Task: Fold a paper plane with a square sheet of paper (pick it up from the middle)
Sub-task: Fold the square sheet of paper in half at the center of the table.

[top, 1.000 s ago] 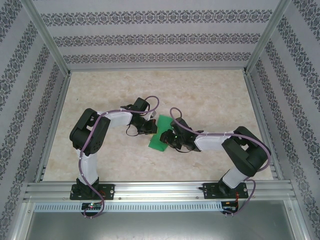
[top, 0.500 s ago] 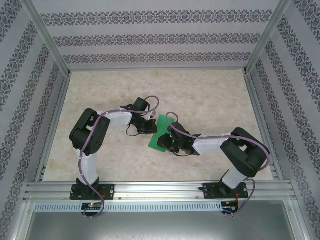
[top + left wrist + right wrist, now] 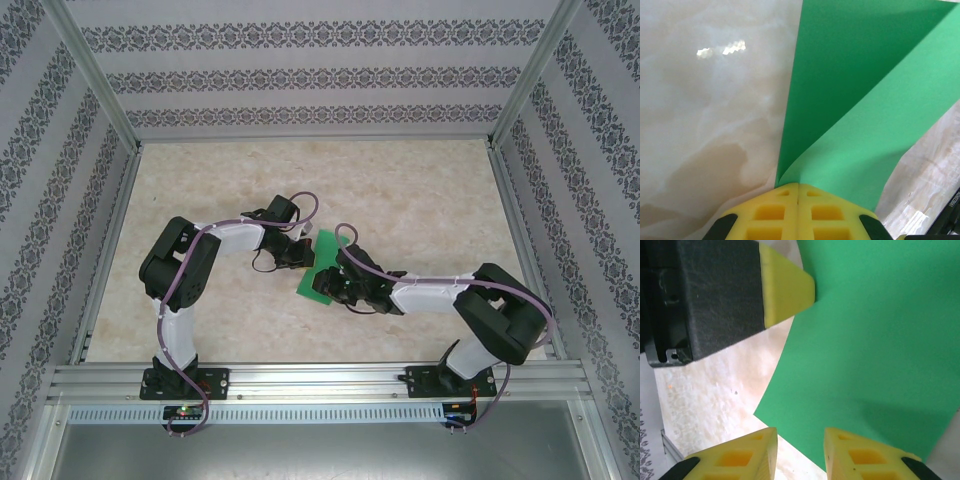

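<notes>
The square sheet of paper [image 3: 314,284] is bright green and lies mid-table, partly under both wrists. My left gripper [image 3: 301,256] is shut on the sheet's edge; in the left wrist view its yellow fingers [image 3: 790,210] pinch the paper [image 3: 855,95], which curls up and over in a soft fold. My right gripper [image 3: 800,440] is open just above the sheet's near corner [image 3: 875,340], one finger over the table, the other over the paper. The left gripper's yellow fingertip [image 3: 787,285] touches the sheet's edge in the right wrist view. The paper plane is out of view.
The marble-look tabletop [image 3: 420,190] is bounded by aluminium rails and patterned walls. Both arms [image 3: 190,260] [image 3: 490,310] reach inward from the near edge and meet over the sheet.
The right arm has stretched left toward the sheet, bringing its open gripper over the paper's near part. The left arm and its grip have not moved.
</notes>
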`<state>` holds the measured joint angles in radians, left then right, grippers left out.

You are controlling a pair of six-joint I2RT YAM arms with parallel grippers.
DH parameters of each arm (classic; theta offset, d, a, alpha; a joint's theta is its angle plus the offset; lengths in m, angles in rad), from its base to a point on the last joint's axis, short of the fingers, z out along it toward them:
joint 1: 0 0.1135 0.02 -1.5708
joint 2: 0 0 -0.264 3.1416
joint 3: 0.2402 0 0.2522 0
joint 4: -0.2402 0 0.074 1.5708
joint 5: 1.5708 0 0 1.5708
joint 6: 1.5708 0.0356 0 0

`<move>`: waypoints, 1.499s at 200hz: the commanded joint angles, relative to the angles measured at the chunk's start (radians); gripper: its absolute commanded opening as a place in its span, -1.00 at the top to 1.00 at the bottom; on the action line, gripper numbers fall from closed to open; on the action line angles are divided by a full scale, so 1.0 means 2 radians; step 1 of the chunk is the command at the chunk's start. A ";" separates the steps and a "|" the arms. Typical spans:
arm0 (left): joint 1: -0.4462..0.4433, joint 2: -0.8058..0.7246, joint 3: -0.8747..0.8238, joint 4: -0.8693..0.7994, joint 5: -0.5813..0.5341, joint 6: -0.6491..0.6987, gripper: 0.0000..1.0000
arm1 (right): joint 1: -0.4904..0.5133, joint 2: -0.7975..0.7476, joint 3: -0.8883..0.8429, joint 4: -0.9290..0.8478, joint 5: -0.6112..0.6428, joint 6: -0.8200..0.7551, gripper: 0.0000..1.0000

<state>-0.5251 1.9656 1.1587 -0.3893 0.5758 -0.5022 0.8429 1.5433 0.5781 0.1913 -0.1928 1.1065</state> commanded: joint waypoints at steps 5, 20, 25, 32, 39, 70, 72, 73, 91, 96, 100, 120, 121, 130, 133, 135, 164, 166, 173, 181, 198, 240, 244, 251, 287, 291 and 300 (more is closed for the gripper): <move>-0.004 0.000 -0.008 -0.029 -0.028 0.013 1.00 | 0.016 0.034 -0.029 0.040 0.011 0.016 0.40; -0.004 0.000 -0.008 -0.029 -0.027 0.013 1.00 | 0.022 0.055 -0.044 0.067 0.010 0.024 0.40; -0.004 0.000 -0.007 -0.029 -0.028 0.013 1.00 | 0.023 0.060 -0.049 0.079 0.008 0.027 0.40; -0.004 0.000 -0.008 -0.030 -0.029 0.013 1.00 | 0.023 0.063 -0.053 0.091 0.007 0.030 0.41; -0.004 0.000 -0.008 -0.029 -0.029 0.013 1.00 | 0.023 0.061 -0.053 0.094 0.005 0.032 0.41; -0.004 0.000 -0.005 -0.032 -0.030 0.013 1.00 | 0.027 -0.001 -0.025 0.031 0.017 0.007 0.41; -0.004 0.000 -0.005 -0.031 -0.030 0.013 1.00 | 0.027 -0.006 -0.024 0.026 0.020 0.005 0.41; -0.004 0.000 -0.005 -0.031 -0.030 0.013 1.00 | 0.028 -0.009 -0.023 0.023 0.021 0.004 0.40; -0.004 0.000 -0.005 -0.032 -0.030 0.012 1.00 | 0.027 -0.038 -0.015 -0.005 0.030 -0.008 0.40; -0.005 0.000 -0.005 -0.032 -0.030 0.012 1.00 | 0.027 -0.043 -0.014 -0.010 0.030 -0.011 0.40; -0.004 0.000 -0.005 -0.031 -0.030 0.012 1.00 | 0.027 -0.046 -0.014 -0.015 0.032 -0.012 0.40; -0.004 0.000 -0.005 -0.031 -0.028 0.012 1.00 | 0.027 -0.043 -0.024 -0.013 0.033 -0.009 0.38; -0.004 0.000 -0.005 -0.031 -0.028 0.012 1.00 | 0.027 -0.042 -0.025 -0.011 0.033 -0.008 0.38; -0.004 0.000 -0.006 -0.031 -0.028 0.012 1.00 | 0.027 -0.031 -0.030 0.005 0.023 -0.004 0.38; -0.004 0.000 -0.007 -0.031 -0.027 0.012 1.00 | 0.027 -0.026 -0.031 0.009 0.020 -0.003 0.38; -0.004 0.000 -0.007 -0.031 -0.028 0.013 1.00 | 0.027 -0.023 -0.031 0.012 0.018 -0.002 0.38; -0.004 0.000 -0.009 -0.031 -0.027 0.014 1.00 | 0.027 0.020 -0.013 0.004 0.000 -0.002 0.38; -0.004 0.000 -0.009 -0.031 -0.026 0.013 1.00 | 0.027 0.022 -0.011 -0.002 0.001 -0.003 0.38; -0.004 0.000 -0.009 -0.032 -0.026 0.014 1.00 | 0.027 0.027 -0.007 -0.017 0.001 -0.005 0.39; -0.004 -0.001 -0.009 -0.032 -0.026 0.014 1.00 | 0.027 0.027 -0.005 -0.027 0.001 -0.003 0.40; -0.004 -0.002 -0.009 -0.035 -0.028 0.016 1.00 | 0.025 0.005 -0.009 -0.034 0.006 -0.003 0.40; -0.004 -0.003 -0.010 -0.034 -0.026 0.016 1.00 | -0.021 -0.075 0.027 -0.092 0.033 -0.046 0.40; -0.004 -0.003 -0.010 -0.034 -0.026 0.016 1.00 | -0.027 -0.076 0.029 -0.090 0.031 -0.049 0.40; -0.004 -0.003 -0.010 -0.035 -0.026 0.016 1.00 | -0.036 -0.076 0.031 -0.090 0.027 -0.049 0.40; -0.004 -0.003 -0.008 -0.037 -0.027 0.018 1.00 | -0.054 -0.030 0.055 -0.078 -0.001 -0.063 0.41; -0.004 -0.003 -0.008 -0.037 -0.027 0.019 1.00 | -0.054 -0.023 0.058 -0.078 -0.004 -0.065 0.41; -0.004 -0.003 -0.008 -0.037 -0.028 0.019 1.00 | -0.054 -0.008 0.061 -0.074 -0.005 -0.068 0.41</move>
<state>-0.5251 1.9644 1.1587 -0.3901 0.5747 -0.4980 0.7380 1.4540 0.6693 0.0444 -0.1745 1.0180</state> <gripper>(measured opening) 0.052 0.296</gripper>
